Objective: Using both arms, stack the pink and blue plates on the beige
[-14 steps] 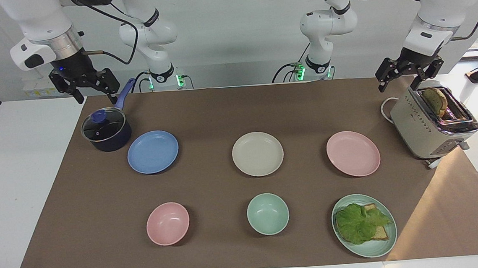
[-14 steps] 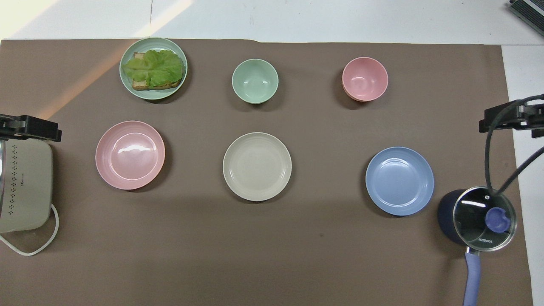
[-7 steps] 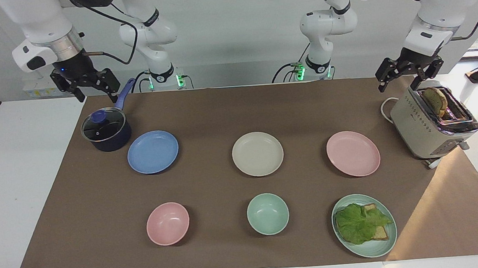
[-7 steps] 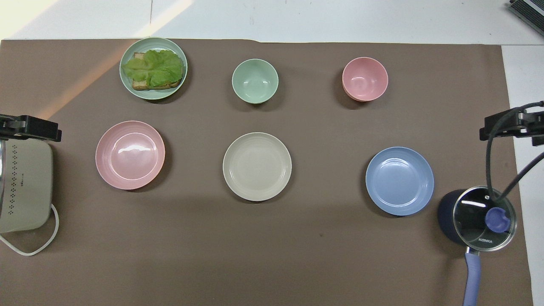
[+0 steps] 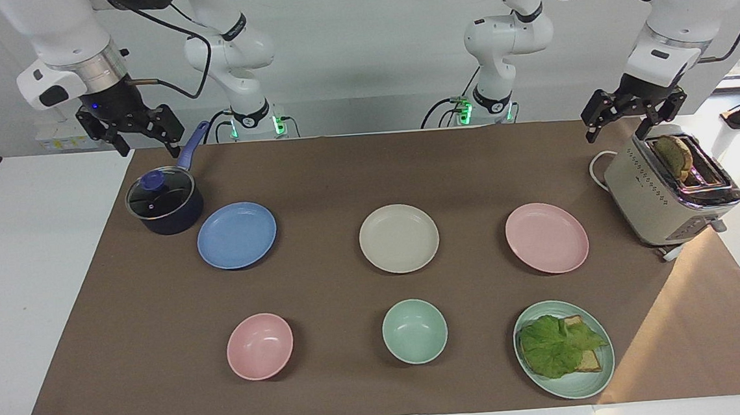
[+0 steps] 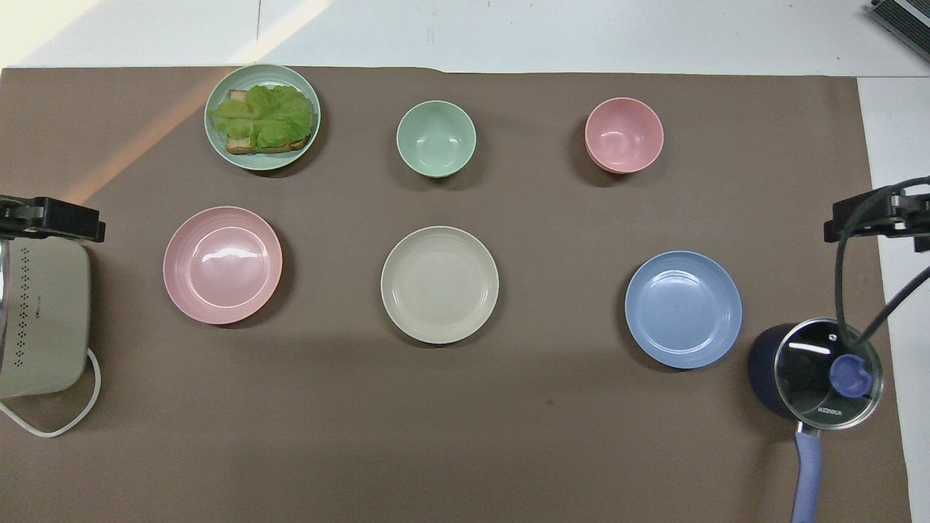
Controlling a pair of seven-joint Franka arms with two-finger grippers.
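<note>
Three equal plates lie in a row on the brown mat. The beige plate (image 5: pixel 399 238) (image 6: pixel 439 284) is in the middle. The blue plate (image 5: pixel 236 235) (image 6: pixel 683 309) lies toward the right arm's end, the pink plate (image 5: pixel 546 237) (image 6: pixel 222 264) toward the left arm's end. All three are bare and apart from each other. My right gripper (image 5: pixel 148 148) (image 6: pixel 872 214) hangs open and holds nothing, over the mat's edge by the saucepan. My left gripper (image 5: pixel 616 130) (image 6: pixel 51 218) hangs open and holds nothing, above the toaster's end.
A lidded dark blue saucepan (image 5: pixel 164 202) stands beside the blue plate. A beige toaster (image 5: pixel 668 190) with toast stands beside the pink plate. Farther from the robots are a pink bowl (image 5: pixel 260 346), a green bowl (image 5: pixel 414 330) and a green plate (image 5: pixel 575 392) with a lettuce sandwich.
My right gripper has drifted a little toward the robots' side of the table. The left gripper and all the plates are where they were.
</note>
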